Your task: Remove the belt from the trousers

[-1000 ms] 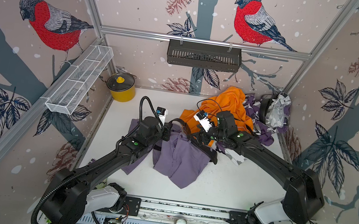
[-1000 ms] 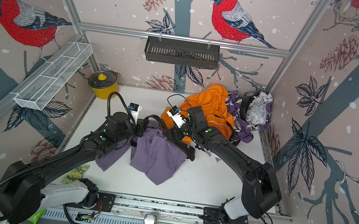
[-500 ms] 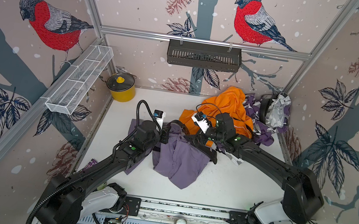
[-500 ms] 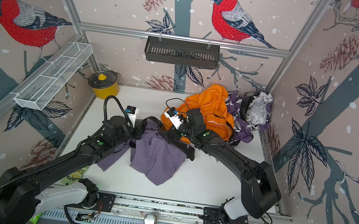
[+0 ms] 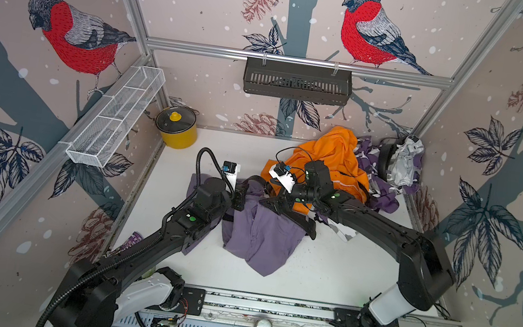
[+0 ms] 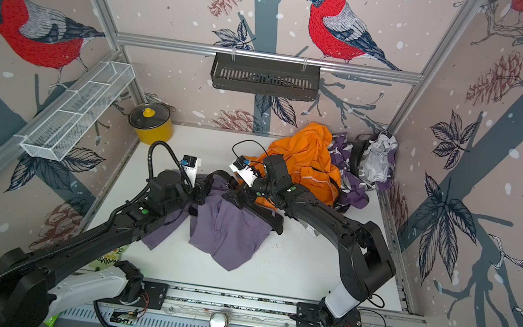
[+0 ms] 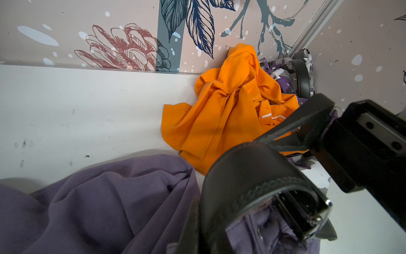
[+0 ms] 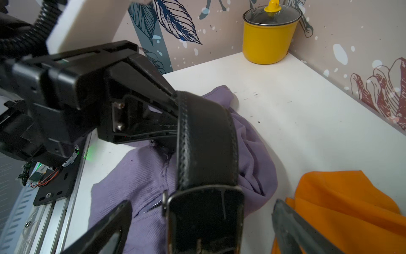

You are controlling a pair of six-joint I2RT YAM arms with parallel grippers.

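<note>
Right now your left gripper is clamped tight on the black belt. It pinches the strap's edge a little way along from the buckle. From that grip the strap arches up and over toward your right gripper. That gripper's jaws stand wide apart, one finger on either side of the buckle with a gap at each, and it holds nothing.

In both top views the two grippers face each other closely, with the raised loop of belt between them. The purple trousers lie crumpled on the white worktop directly beneath both grippers. Their waistband bunches up right under the buckle. You can't tell how much of the strap sits in the loops.

An orange garment is heaped just behind your right gripper, on the side away from the left one. A lidded yellow pot stands in the corner, well apart from both grippers.
</note>
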